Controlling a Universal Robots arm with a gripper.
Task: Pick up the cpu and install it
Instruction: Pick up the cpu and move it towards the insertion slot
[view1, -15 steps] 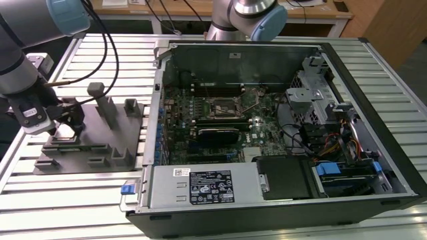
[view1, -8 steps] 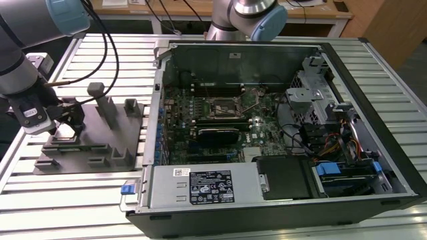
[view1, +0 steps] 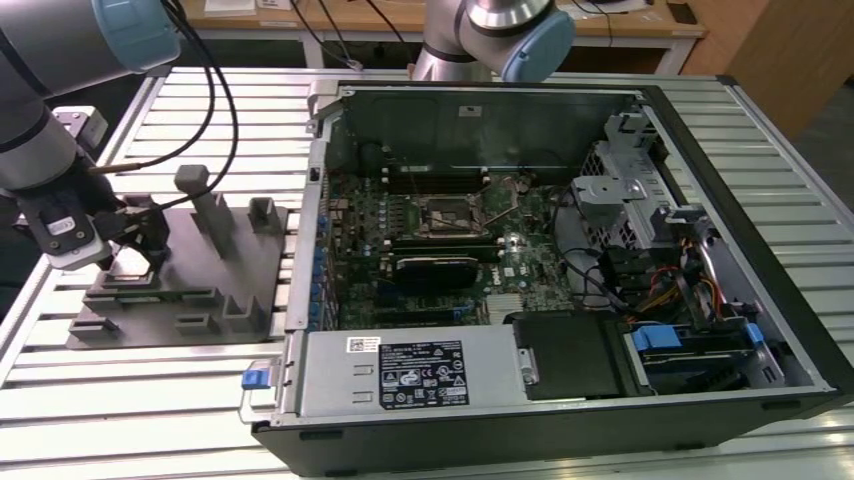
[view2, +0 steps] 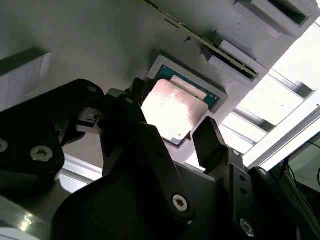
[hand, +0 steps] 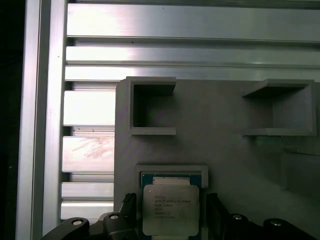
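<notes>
Here the slotted aluminium worktop (view1: 200, 110) carries two stations. Toward 3 o'clock in the exterior view lies the open computer case (view1: 481, 120), set on its side so that the motherboard (view1: 400, 215) faces upward and its black socket (view1: 447, 213) can be reached from above. Toward 9 o'clock rests the grey fixture plate (view1: 140, 325), whose blocks and recesses, judging by their shapes, keep parts at known positions.

The arm (view1: 34, 150) leans in over the plate's 9 o'clock edge, and the tool (view1: 134, 262) points down at it, well apart from the case.

The cpu (view2: 170, 107) lies metal lid up in a shallow square pocket (hand: 172, 169) of the plate, as both wrist views show. The raised rim presumably holds it square for a repeatable grasp.

The tool is open: its black fingers (view2: 206, 137) stand one on each side of the chip, close beside two opposite edges but not visibly pressing them — a straddling pose that suits gripping by the edges rather than the lid. The chip appears not yet lifted.
</notes>
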